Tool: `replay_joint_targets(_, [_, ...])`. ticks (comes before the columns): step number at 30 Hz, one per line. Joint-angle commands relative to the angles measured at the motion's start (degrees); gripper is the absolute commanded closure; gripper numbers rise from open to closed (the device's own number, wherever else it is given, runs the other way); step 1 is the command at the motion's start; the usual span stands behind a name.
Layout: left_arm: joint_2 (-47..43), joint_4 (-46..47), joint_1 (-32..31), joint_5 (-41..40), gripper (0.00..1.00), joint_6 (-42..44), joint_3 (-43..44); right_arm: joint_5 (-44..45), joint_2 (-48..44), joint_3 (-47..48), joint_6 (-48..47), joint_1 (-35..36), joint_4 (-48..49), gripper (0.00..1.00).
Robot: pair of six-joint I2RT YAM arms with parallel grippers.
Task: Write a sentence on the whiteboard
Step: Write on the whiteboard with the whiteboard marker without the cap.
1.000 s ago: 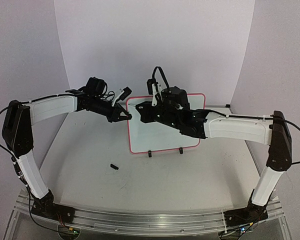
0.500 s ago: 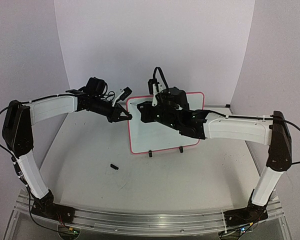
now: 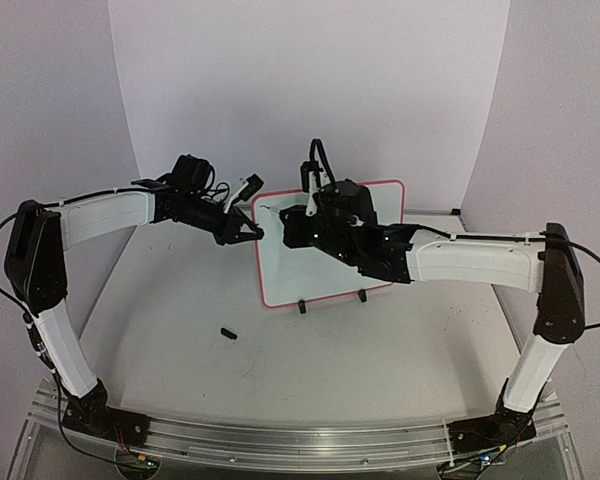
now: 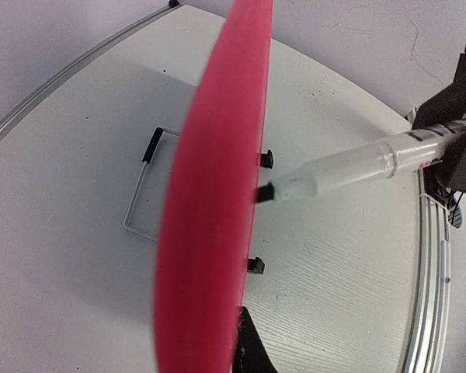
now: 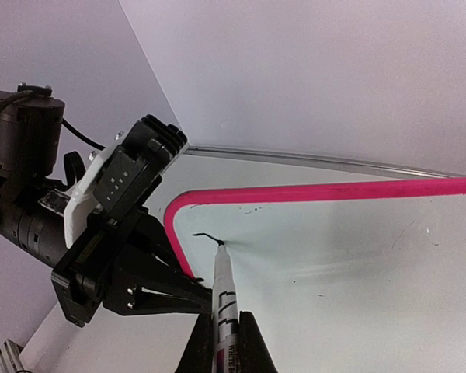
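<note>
A small black cap is seen on the table, well short of both sets of fingers. Beyond it, the upright whiteboard is clamped at its left edge by the left fingers. A marker is gripped in the right fingers, its tip set at a short dark stroke just beside the left fingers.

Bright diffuse light, soft shadows, whiteboard blurred

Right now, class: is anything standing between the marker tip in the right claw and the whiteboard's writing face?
Nothing visible does. The right claw holds the marker with its tip on the whiteboard near its top-left corner, at a short dark stroke. The left claw grips the frame's edge, beside that path.
</note>
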Motion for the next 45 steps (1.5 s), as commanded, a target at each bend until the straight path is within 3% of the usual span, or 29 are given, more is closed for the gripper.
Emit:
replay_joint_targets(1, [0.6, -1.5, 0.0, -3.8, 1.00, 1.8, -0.8, 6.0, -2.4, -1.4, 0.9, -0.8, 0.6, 1.00])
replay_joint_targets(7, [0.6, -1.6, 0.1, -3.8, 1.00, 1.7, -0.7, 2.5, -4.1, -3.0, -0.6, -0.7, 2.8, 1.00])
replay_joint_targets(16, [0.5, -1.7, 0.0, -4.2, 1.00, 1.7, -0.6, -10.0, -4.8, -2.2, -4.3, -0.3, 4.1, 1.00])
replay_joint_targets(45, [0.9, -2.0, 0.0, -4.4, 1.00, 1.8, -0.4, -3.8, 0.4, 1.4, -1.3, -0.3, 1.4, 1.00])
